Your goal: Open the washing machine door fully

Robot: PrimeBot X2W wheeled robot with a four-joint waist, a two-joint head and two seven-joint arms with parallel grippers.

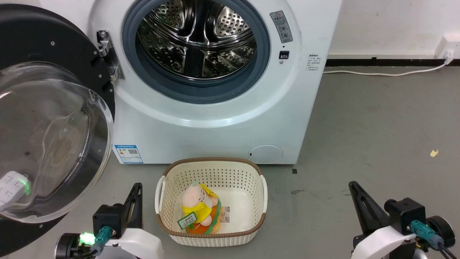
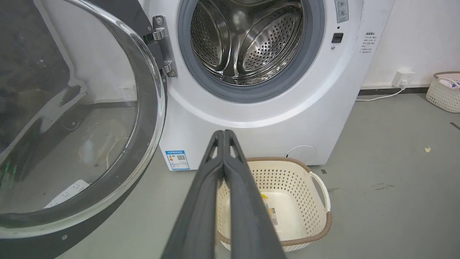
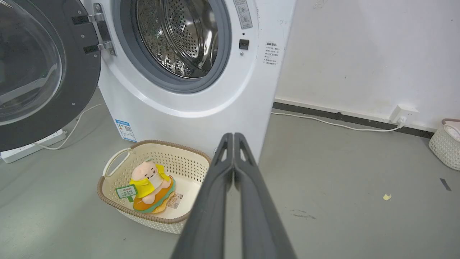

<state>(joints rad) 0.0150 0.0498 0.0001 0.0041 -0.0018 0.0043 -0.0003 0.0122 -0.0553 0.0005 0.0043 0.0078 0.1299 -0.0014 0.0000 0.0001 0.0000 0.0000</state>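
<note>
The washing machine door (image 1: 54,136) stands swung wide to the left on its metal hinge (image 1: 107,54), its black disc and bulging clear glass bowl facing me. The same door (image 2: 72,118) fills the left of the left wrist view, and the door (image 3: 43,72) also hangs at the left of the right wrist view. The steel drum mouth (image 1: 196,43) lies uncovered. My left gripper (image 1: 136,189) is shut and empty, low beside the door's lower edge without touching it. My right gripper (image 1: 354,187) is shut and empty over bare floor at the lower right.
A cream perforated basket (image 1: 251,183) with a plush toy (image 1: 199,208) sits on the grey floor before the machine, between my two grippers. A white power strip (image 3: 28,147) lies under the door. A second basket (image 3: 444,144) stands far right by the wall; a cable (image 1: 381,73) runs along it.
</note>
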